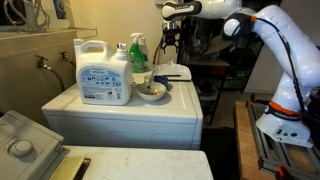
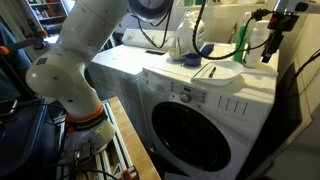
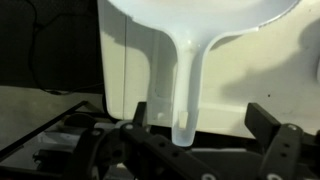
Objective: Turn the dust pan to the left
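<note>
The dust pan is set on top of the washing machine, just beside the blue bowl, its handle pointed toward the gripper. The fingers are held apart, one on each side of the handle and seemingly clear of it in the blurred wrist view, so that it can be pinched or nudged and the pan swung leftward.

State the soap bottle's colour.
The soap bottle is green, clearest in an exterior view.
</note>
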Controlling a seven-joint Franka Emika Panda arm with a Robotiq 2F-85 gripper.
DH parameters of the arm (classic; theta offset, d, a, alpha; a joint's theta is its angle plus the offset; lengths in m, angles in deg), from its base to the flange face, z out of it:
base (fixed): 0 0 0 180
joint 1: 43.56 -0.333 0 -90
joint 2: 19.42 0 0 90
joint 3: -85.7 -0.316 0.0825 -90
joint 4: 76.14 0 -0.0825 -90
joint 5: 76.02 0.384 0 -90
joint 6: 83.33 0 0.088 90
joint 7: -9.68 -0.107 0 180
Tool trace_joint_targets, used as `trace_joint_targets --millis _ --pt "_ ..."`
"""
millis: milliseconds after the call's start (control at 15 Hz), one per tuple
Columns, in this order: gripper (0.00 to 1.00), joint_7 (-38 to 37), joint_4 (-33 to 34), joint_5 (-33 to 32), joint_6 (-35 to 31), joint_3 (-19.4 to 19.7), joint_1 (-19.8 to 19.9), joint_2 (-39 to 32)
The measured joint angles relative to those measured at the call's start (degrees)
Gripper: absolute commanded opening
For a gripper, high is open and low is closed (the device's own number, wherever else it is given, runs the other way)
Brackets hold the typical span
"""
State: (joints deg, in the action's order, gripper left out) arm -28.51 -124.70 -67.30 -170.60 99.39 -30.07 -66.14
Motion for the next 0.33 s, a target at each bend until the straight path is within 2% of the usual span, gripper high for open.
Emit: trace_joint_targets --millis 133,333 --pt "1.00 6.11 -3.49 -0.40 2.26 -0.04 -0.78 4.32" --pt "1.00 16.67 -10.37 -2.69 2.25 0.00 -1.25 11.51"
